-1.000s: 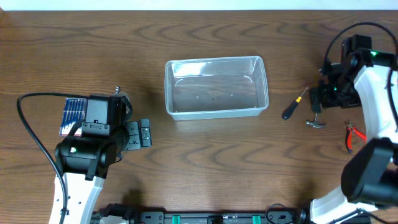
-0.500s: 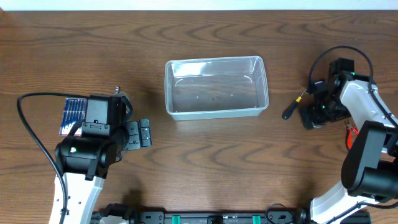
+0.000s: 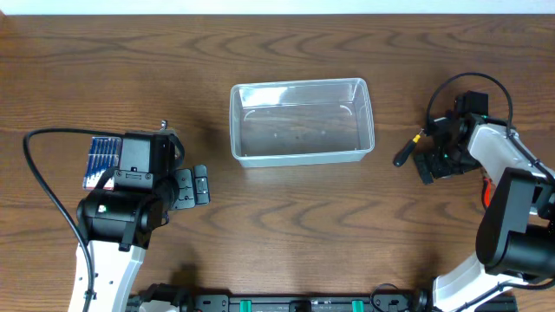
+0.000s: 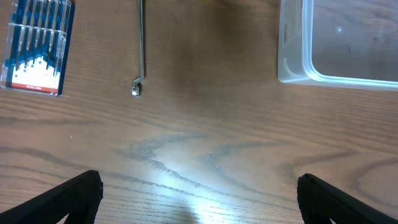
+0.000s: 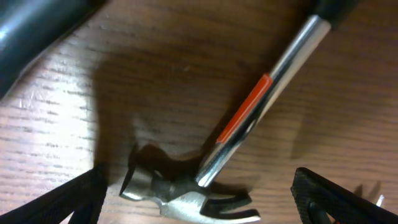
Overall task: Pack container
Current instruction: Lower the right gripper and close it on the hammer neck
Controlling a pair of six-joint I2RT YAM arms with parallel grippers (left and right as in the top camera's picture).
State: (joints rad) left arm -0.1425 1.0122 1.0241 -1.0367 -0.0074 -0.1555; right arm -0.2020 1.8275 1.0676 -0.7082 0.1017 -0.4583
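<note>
The container (image 3: pixel 301 121) is a clear plastic tub at the table's middle, with nothing in it; its corner shows in the left wrist view (image 4: pixel 336 43). My right gripper (image 3: pixel 431 161) is open and low over a small claw hammer. In the right wrist view the hammer head (image 5: pixel 186 183) lies on the wood between my open fingers (image 5: pixel 198 202), untouched, and its shaft has an orange band. In the overhead view the gripper hides the hammer. My left gripper (image 3: pixel 192 186) is open and empty at the left, also seen in the left wrist view (image 4: pixel 199 199).
A black-handled screwdriver (image 3: pixel 408 149) lies just left of my right gripper. Red pliers (image 3: pixel 487 186) lie partly hidden at the far right. A blue flat pack of tools (image 4: pixel 37 46) and a thin metal tool (image 4: pixel 141 46) lie ahead of my left gripper.
My right gripper has swung left and dropped down over the hammer, which now lies hidden under it in the overhead view. The left arm has not moved.
</note>
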